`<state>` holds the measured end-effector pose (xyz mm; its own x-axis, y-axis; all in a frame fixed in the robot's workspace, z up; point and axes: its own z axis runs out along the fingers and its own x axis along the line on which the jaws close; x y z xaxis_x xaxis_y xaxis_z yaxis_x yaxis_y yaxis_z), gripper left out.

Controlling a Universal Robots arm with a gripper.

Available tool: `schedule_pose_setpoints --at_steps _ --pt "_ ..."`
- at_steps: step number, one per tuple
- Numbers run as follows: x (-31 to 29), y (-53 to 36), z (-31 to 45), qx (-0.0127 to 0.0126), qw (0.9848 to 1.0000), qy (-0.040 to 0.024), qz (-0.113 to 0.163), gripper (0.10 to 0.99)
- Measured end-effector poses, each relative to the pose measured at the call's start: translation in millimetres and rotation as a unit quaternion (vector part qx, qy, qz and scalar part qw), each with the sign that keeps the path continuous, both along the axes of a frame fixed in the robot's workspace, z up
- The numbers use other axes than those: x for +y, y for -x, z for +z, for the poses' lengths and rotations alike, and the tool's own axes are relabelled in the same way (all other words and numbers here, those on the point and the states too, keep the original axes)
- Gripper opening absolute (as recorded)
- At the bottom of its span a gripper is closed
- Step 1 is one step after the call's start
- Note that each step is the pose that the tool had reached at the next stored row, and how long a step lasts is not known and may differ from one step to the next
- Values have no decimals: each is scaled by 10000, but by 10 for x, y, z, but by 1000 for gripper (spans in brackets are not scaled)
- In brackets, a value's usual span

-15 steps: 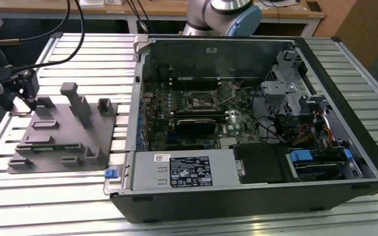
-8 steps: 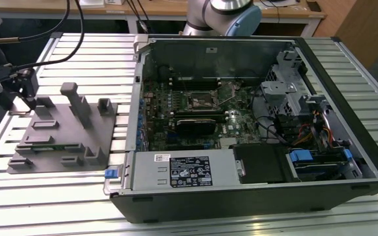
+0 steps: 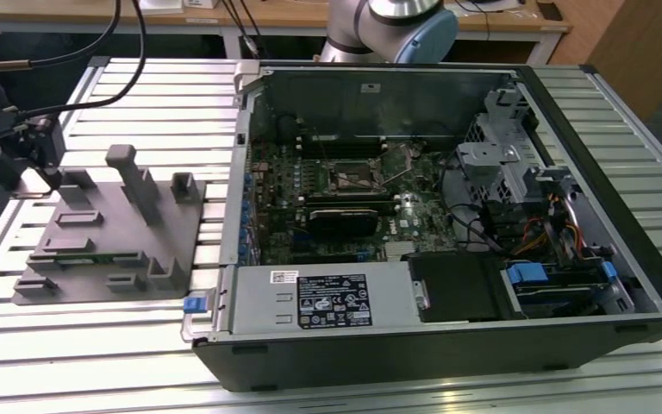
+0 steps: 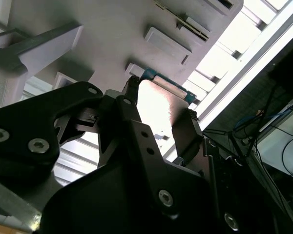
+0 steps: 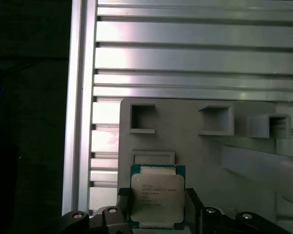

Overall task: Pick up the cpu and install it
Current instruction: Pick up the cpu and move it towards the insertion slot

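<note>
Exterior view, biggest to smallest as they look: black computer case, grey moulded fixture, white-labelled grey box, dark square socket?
1. Open black computer case
2. Grey moulded fixture
3. Grey box with white label
4. Dark square metal-framed socket

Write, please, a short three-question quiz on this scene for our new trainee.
1. True or false: the cpu already sits inside the computer case.
2. In the exterior view, the grey fixture lies: a) on that view's left of the case; b) on its right; c) inside it.
3. Fill in: the tool is nearest to the ___.
Key: 1 false, it is at the fixture; 2 a; 3 cpu.
</note>
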<state>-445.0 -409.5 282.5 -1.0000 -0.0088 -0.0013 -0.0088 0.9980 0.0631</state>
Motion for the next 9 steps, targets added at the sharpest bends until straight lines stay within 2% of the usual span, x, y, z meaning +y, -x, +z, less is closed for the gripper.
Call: schedule_pose_setpoints --at_steps 9 --pt "9 1 108 0 10000 2 -1 529"
